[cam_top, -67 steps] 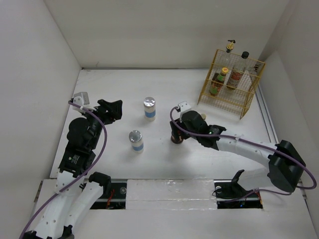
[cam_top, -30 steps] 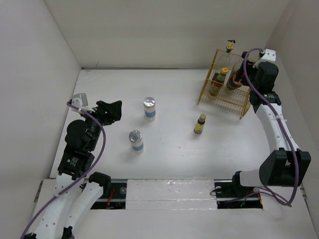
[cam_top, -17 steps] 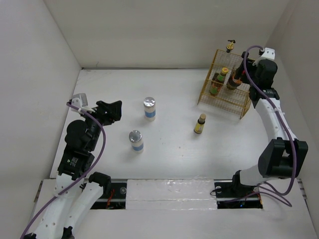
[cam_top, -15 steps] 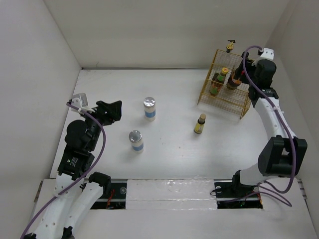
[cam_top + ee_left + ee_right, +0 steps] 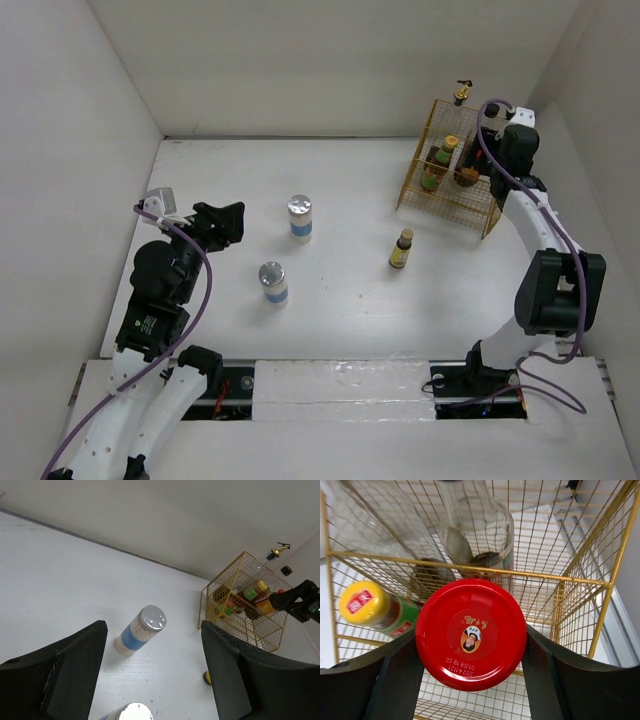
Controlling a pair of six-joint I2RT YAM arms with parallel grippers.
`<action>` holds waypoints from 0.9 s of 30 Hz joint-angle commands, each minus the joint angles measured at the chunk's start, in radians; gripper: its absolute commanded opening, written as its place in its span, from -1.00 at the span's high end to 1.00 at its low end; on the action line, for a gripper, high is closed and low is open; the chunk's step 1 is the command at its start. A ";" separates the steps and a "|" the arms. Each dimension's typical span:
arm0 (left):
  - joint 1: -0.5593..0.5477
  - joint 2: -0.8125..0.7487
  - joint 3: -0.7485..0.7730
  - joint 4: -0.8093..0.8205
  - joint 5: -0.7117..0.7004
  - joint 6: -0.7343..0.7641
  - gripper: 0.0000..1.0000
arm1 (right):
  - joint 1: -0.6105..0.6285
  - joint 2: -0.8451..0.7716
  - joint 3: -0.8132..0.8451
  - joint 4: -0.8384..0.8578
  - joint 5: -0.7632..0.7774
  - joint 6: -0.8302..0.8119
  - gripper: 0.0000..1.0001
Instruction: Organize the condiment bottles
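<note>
My right gripper [image 5: 471, 647] is shut on the red-lidded dark jar [image 5: 471, 632], holding it upright inside the top of the yellow wire basket [image 5: 600, 587]. Beside the jar lean a yellow-capped sauce bottle [image 5: 370, 605] and a clear bottle [image 5: 480, 530]. From above, the jar [image 5: 466, 172] sits at the basket's middle under the right gripper [image 5: 478, 160]. Two white-blue shakers [image 5: 299, 218] [image 5: 272, 283] and a small brown-capped yellow bottle [image 5: 402, 249] stand on the table. My left gripper [image 5: 228, 222] is open, apart from the far shaker [image 5: 140, 632].
The basket [image 5: 497, 205] stands in the back right corner, close to the white walls. A gold-spout bottle [image 5: 460, 93] and a black-capped bottle [image 5: 491, 112] rise above its rim. The near shaker's lid [image 5: 127, 712] shows low in the left wrist view.
The right arm carried the red-lidded jar from mid-table to the basket and, over the last second, eased it left and down among the bottles. The left arm stayed still.
</note>
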 commanded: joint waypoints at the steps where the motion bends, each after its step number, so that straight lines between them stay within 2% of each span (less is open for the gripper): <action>1: 0.005 0.004 0.008 0.040 0.001 0.008 -0.43 | -0.008 0.006 0.051 0.146 0.023 -0.001 -0.04; 9: 0.005 0.004 0.008 0.040 0.001 0.008 -0.43 | 0.021 0.080 0.065 0.127 0.084 -0.001 -0.14; 17: 0.005 0.004 0.008 0.040 0.001 0.008 -0.43 | 0.030 0.101 0.074 0.107 0.094 0.009 -0.65; 20: 0.005 0.004 0.008 0.040 0.001 0.008 -0.43 | 0.030 0.083 0.074 0.107 0.106 0.009 -0.74; 26: 0.005 0.013 0.008 0.040 0.001 0.008 -0.43 | 0.030 -0.076 0.042 0.107 0.136 0.018 -0.77; 27: 0.005 0.013 0.008 0.040 0.001 0.008 -0.43 | 0.042 -0.104 0.033 0.107 0.137 0.018 -0.69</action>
